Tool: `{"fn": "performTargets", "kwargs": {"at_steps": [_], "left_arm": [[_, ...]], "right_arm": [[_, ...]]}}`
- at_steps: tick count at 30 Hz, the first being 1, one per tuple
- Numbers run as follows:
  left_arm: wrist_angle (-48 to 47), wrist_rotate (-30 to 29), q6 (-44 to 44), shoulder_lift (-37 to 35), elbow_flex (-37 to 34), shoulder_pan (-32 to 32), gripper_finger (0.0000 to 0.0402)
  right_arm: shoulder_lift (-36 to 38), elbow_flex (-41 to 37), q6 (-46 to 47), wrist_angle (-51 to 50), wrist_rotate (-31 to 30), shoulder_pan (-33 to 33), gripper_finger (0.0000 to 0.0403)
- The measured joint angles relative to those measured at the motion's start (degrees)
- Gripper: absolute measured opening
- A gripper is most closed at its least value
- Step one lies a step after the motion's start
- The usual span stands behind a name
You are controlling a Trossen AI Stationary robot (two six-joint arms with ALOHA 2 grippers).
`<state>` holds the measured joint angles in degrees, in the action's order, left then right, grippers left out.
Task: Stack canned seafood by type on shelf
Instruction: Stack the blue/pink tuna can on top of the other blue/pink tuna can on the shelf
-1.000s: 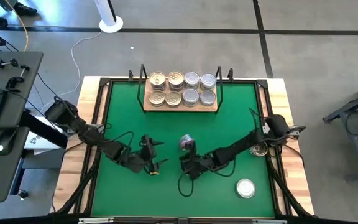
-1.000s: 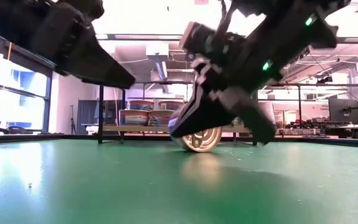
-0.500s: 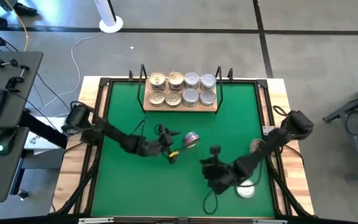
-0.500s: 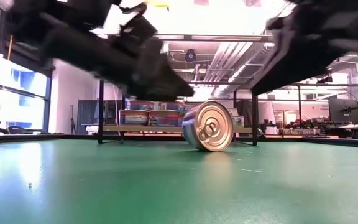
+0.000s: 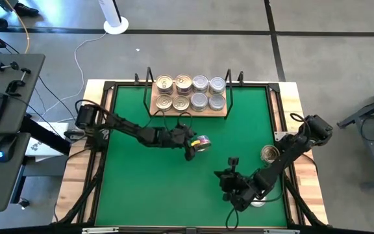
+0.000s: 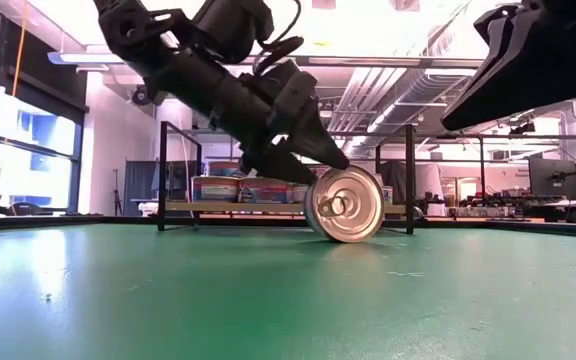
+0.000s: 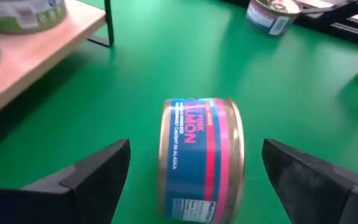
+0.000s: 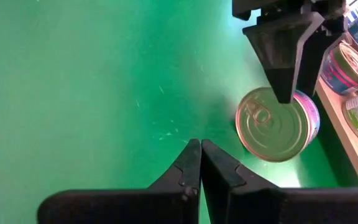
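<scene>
The left wrist view is showing the can [image 7: 202, 158] standing on its edge between the spread fingers [image 7: 89, 177] of the left end effector [image 5: 193, 145], not touching them; the high view is placing it at the centre of the green mat [image 5: 135, 188], below the shelf [image 5: 188, 109]. The right end effector [image 5: 229, 185], pressed together, is waiting at lower right.

Left claw [image 5: 194, 144] at a tipped can [image 5: 202, 142] mid-mat (eight cans on the shelf [image 5: 188, 110])
</scene>
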<state>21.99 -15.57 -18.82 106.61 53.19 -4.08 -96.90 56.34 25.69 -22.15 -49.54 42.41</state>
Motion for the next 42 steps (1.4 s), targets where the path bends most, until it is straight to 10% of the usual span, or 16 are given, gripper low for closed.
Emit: {"fn": "performTargets", "kwargs": {"at_steps": [13, 28, 36, 42], "left_arm": [[0.0, 8.0, 0.9, 0.4, 0.0, 1.8, 0.0333], [1.7, 12.5, 1.0, 3.1, 0.5, 1.9, 0.0152], [1.4, 21.5, -4.3, 1.7, 0.5, 1.9, 0.0152], [-3.4, 34.9, -10.8, -6.3, 0.2, 1.8, 0.0152]], "right_arm": [[0.0, 0.0, -0.1, 1.5, 0.0, 0.0, 0.0], [0.0, 0.1, -2.7, 3.6, 0.0, 0.0, 0.0118], [-1.2, 0.1, -20.0, 4.0, 2.8, 0.0, 0.0234], [-6.1, 0.4, -45.9, 11.2, -2.5, 1.3, 0.0249]]}}
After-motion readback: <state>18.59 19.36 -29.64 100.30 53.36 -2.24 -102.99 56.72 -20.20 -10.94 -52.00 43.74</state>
